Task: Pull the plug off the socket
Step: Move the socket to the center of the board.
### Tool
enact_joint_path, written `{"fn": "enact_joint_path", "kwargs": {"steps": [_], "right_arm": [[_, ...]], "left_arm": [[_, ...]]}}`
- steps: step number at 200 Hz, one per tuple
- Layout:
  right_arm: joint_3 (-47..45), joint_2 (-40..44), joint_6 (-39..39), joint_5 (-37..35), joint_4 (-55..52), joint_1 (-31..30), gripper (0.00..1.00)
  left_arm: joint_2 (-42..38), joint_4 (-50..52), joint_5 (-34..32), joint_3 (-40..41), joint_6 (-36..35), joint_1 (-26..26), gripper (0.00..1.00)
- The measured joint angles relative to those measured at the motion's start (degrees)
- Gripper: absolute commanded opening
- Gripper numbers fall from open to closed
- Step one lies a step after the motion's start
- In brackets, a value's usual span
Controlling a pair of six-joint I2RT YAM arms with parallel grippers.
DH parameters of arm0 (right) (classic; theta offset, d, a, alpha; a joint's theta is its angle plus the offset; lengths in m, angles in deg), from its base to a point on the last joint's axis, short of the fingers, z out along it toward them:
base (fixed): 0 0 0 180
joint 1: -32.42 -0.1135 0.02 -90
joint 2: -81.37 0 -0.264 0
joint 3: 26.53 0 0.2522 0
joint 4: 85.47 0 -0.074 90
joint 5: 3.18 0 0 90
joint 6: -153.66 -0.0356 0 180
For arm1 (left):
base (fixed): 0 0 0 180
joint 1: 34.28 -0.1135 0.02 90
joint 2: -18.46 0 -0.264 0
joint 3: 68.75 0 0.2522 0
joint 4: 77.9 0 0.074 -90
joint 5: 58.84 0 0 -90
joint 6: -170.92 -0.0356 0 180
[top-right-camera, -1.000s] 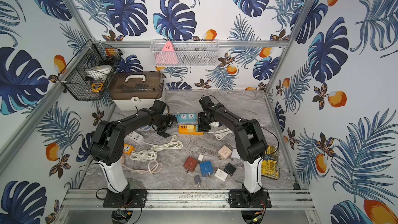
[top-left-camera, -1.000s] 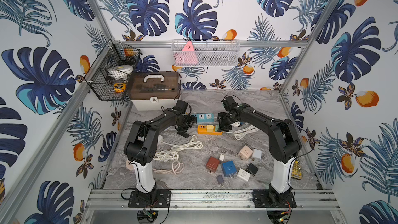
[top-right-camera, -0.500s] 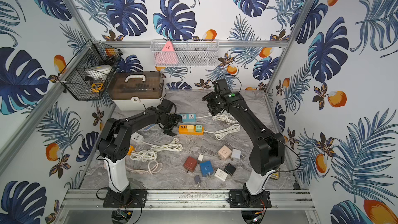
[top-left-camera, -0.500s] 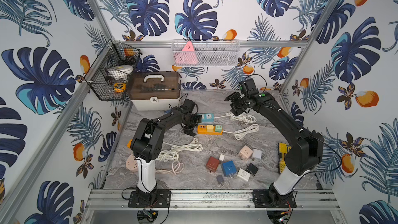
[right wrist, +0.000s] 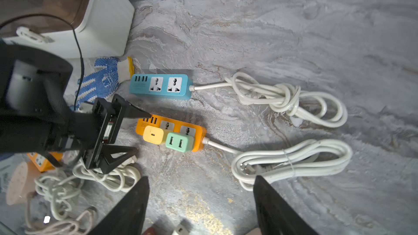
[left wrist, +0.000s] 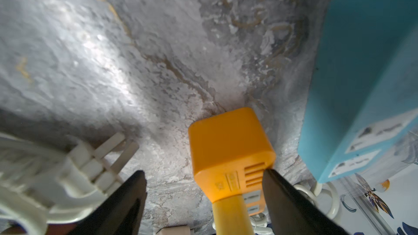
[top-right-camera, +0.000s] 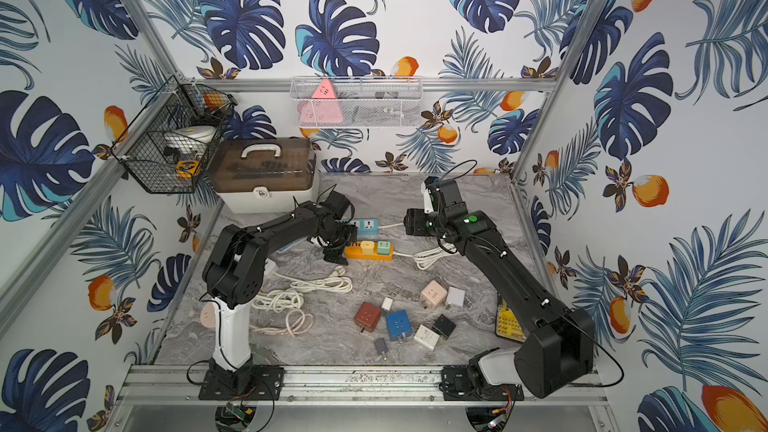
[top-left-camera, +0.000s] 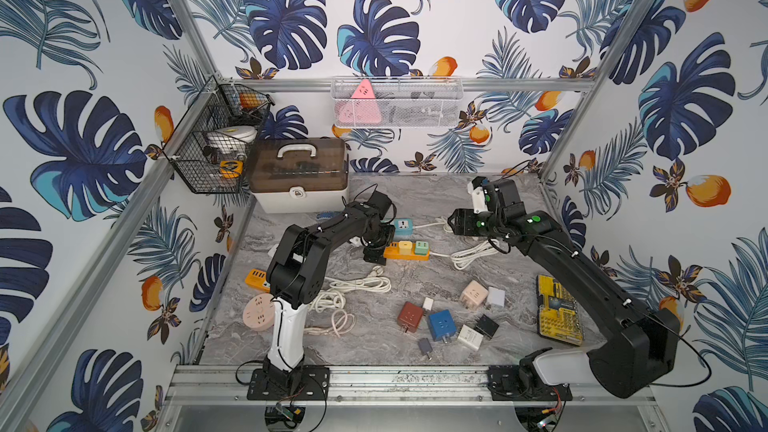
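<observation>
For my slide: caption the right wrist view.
Left gripper open around the orange power strip's end; yellow plug and green plug seated in it.

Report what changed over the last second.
The right gripper pulled back from the orange power strip, up and toward its own side, jaws open and empty. The left gripper edged closer to the strip's end, jaws open around it. The strip, with the yellow plug and green plug, stayed put.
</observation>
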Motion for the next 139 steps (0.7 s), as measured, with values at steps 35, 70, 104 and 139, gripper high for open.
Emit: {"fn": "enact_joint_path", "kwargs": {"steps": [35, 70, 104, 139], "right_arm": [[-2.14, 1.99, 6.10, 1.55, 2.97, 0.11, 0.74], [-4.61, 4.66, 7.10, 2.40, 4.20, 0.11, 0.80], [-5.38, 5.38, 7.13, 2.54, 4.61, 0.11, 0.85], [-8.39, 6.38, 7.34, 2.99, 4.98, 0.11, 0.85]], "left_arm": [[0.68, -0.83, -0.35, -0.63, 1.38, 0.39, 0.88], [0.66, -1.01, -2.21, -1.31, 2.01, 0.87, 0.93], [1.46, -1.20, -2.47, -2.84, 3.54, 1.75, 0.94], [2.69, -0.37, -2.80, -4.83, 4.39, 2.08, 0.90]]}}
